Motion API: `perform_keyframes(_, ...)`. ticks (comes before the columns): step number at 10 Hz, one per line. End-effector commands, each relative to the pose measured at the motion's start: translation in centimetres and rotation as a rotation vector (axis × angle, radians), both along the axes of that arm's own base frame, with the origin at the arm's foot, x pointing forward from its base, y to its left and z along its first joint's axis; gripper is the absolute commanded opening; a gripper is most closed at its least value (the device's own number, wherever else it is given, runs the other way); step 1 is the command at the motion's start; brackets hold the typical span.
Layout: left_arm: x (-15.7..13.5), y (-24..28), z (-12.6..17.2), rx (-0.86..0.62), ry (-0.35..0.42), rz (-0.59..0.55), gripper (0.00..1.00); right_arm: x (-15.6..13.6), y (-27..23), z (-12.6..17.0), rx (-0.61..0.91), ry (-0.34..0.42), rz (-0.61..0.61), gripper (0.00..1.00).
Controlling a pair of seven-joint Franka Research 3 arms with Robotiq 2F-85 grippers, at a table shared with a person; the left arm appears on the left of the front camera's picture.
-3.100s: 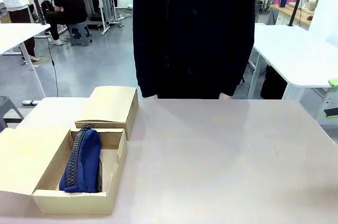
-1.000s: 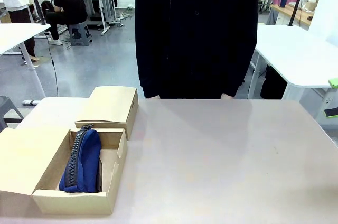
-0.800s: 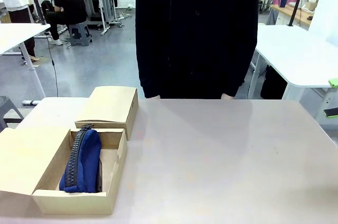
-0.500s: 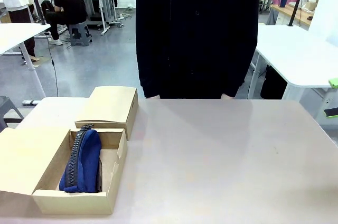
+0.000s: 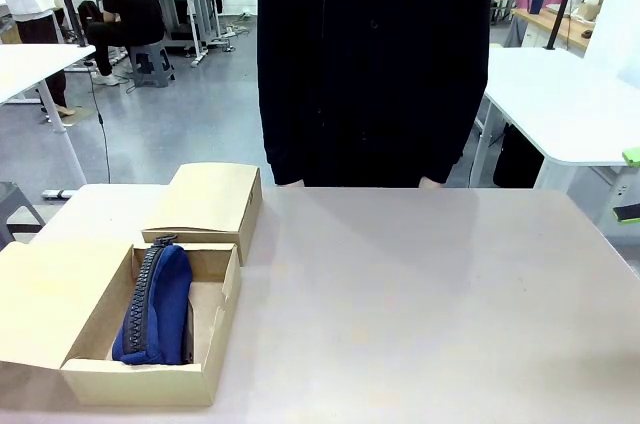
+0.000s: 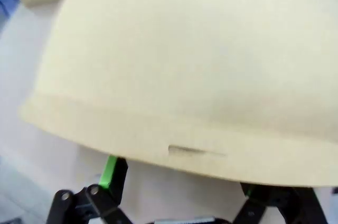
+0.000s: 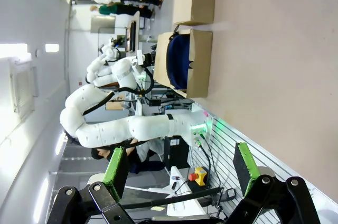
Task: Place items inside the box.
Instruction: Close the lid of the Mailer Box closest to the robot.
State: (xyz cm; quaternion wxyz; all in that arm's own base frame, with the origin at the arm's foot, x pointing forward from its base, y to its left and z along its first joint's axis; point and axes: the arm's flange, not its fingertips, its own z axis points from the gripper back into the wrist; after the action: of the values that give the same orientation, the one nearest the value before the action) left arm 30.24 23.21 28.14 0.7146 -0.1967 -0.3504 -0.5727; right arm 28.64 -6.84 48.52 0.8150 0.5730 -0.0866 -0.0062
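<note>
On the table point(image 5: 420, 294), everything is placed relative to the open cardboard box point(image 5: 150, 379) at its near left corner.
Open box: sits at the table's near left edge, its lid flap point(image 5: 45, 299) folded out flat to the left; in the right wrist view the same box point(image 7: 198, 63) appears sideways.
Navy zip pouch point(image 5: 155, 306): lies inside the open box along its left wall, zipper side up, running from the far wall toward the near one; the lettering cannot be read. In the right wrist view the pouch point(image 7: 178, 60) shows as a dark blue mass in the box's mouth.
Second box point(image 5: 210, 202): closed, just behind the open box, touching or nearly touching its far wall.
Person point(image 5: 375, 59): stands at the table's far edge, well beyond and to the right of the open box, in dark clothing, fingertips just showing at the edge.
Left gripper point(image 6: 179, 203): hangs very close over pale cardboard point(image 6: 185, 65); one green pad point(image 6: 109, 171) shows and both fingers are in view, the jaws spread wide.
Right gripper point(image 7: 182, 168): released, jaws spread wide with nothing between the green pads point(image 7: 116, 167), well away from the open box.
Left arm point(image 7: 127, 126): seen from the right wrist as a white arm beside the open box.
</note>
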Motion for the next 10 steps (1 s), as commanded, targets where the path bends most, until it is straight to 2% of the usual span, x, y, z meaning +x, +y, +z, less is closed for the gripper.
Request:
perform_keyframes(1,-0.3,0.9,0.8,-0.152,-0.057,-0.019,1.00,0.0,-0.1,0.3,0.016,-0.019,0.005,1.00)
perform_keyframes(3,-1.0,-0.4,1.4,-0.221,-0.061,-0.062,1.00,0.0,-0.1,0.3,0.016,-0.019,0.005,1.00)
perform_keyframes(4,-1.2,-0.9,1.2,-0.206,-0.057,-0.083,1.00,0.0,-0.1,0.3,0.016,-0.019,0.005,1.00)
perform_keyframes(7,-1.2,-1.6,0.7,-0.215,-0.045,-0.096,1.00,0.0,-0.1,0.3,0.016,-0.019,0.005,1.00)
perform_keyframes(10,-1.5,-2.4,1.1,-0.304,-0.048,-0.107,1.00,0.0,-0.1,0.3,0.016,-0.019,0.005,1.00)
